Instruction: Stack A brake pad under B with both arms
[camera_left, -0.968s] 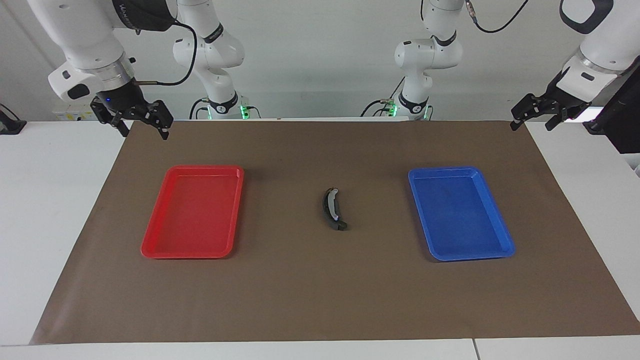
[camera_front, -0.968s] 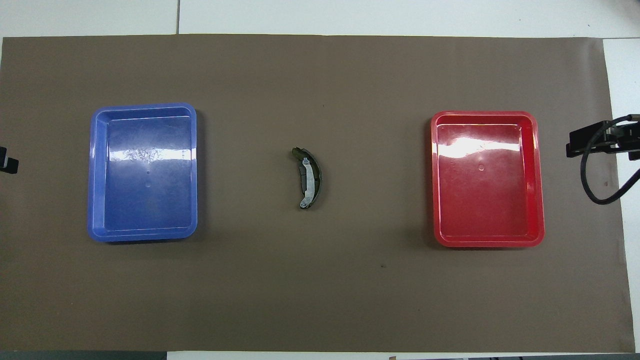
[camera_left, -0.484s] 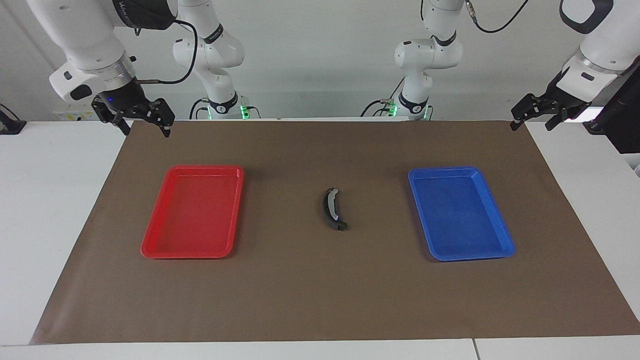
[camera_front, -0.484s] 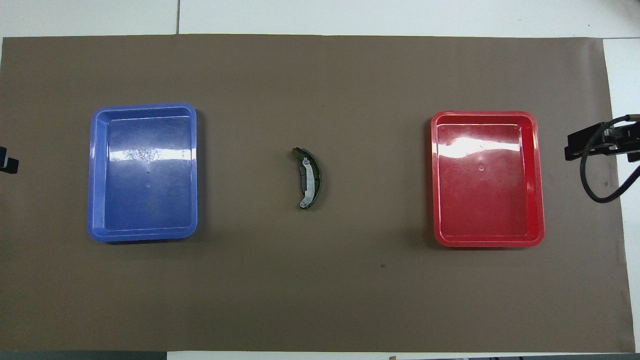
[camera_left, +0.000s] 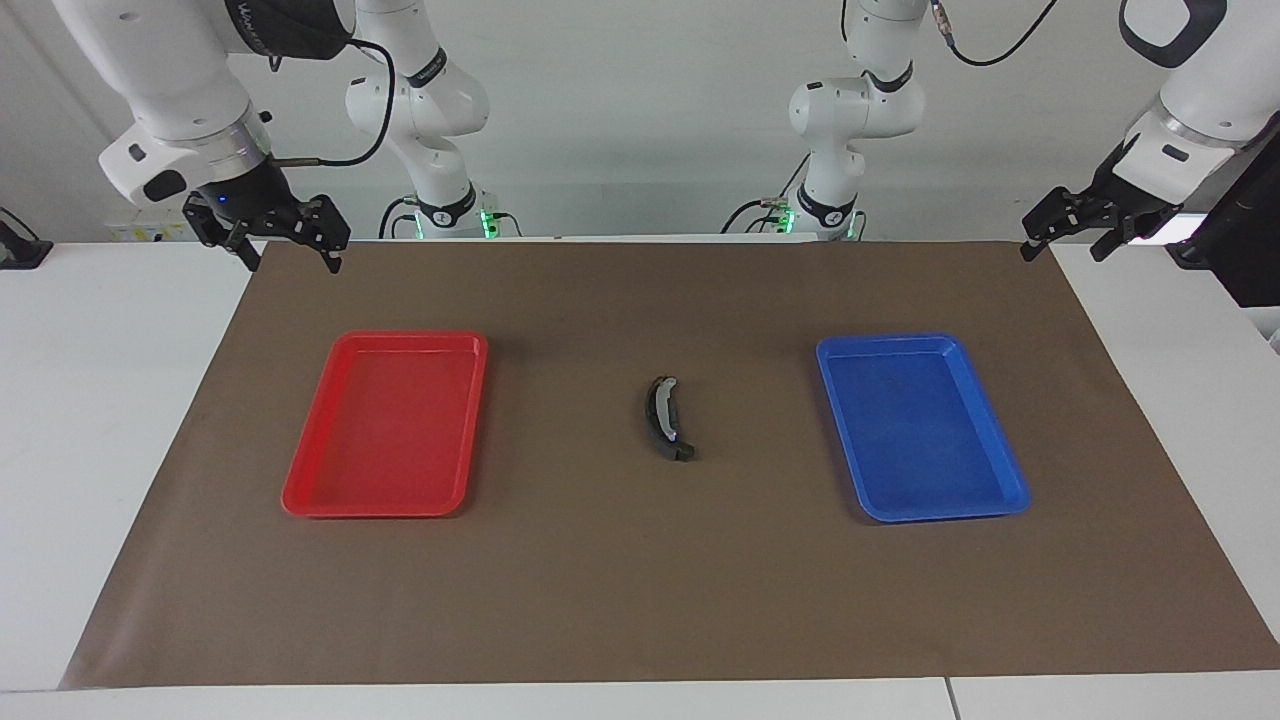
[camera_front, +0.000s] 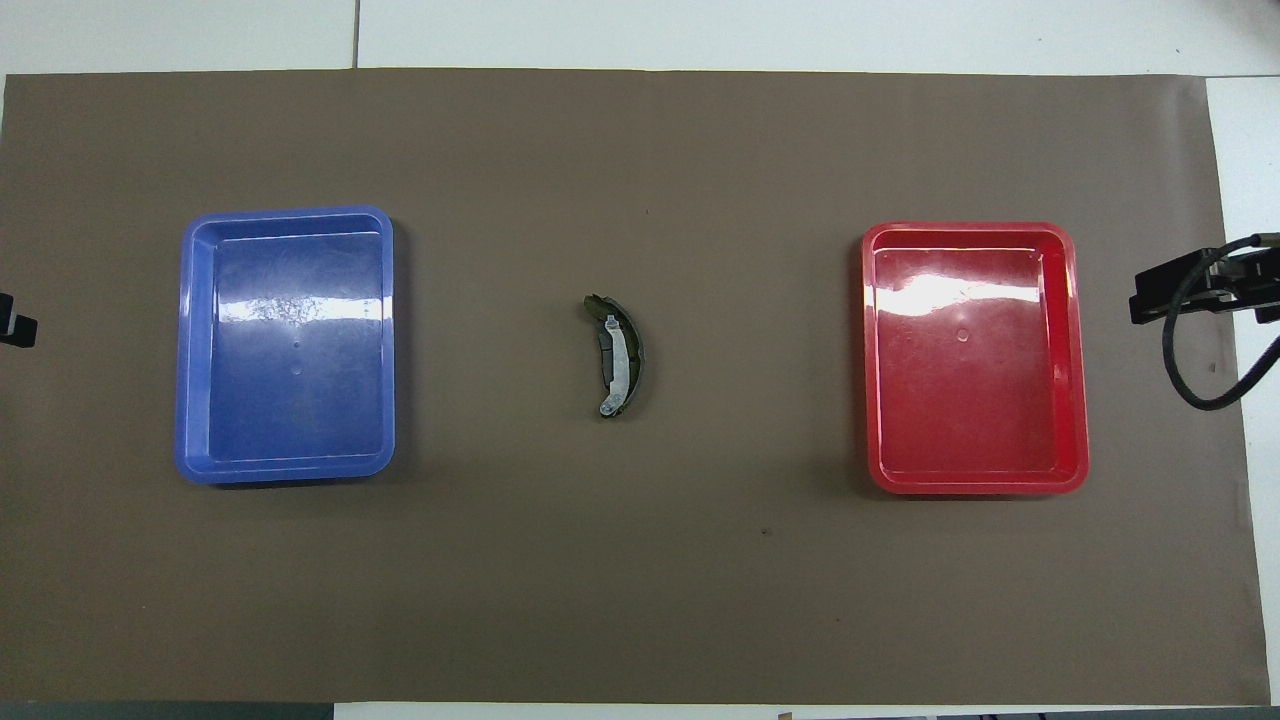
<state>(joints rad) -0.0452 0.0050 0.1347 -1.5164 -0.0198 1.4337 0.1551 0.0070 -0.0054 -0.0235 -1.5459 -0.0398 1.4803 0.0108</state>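
Since my right gripper (camera_left: 290, 255) and left gripper (camera_left: 1063, 245) hang spread and empty over the mat's two short ends, neither is closer to B (camera_left: 664, 418), which lies mid-mat, long axis pointing away from me, seemingly on the bare mat

Curved crescent B (camera_left: 667, 417) with pale inner strip, flat on the bare mat, mid-mat.
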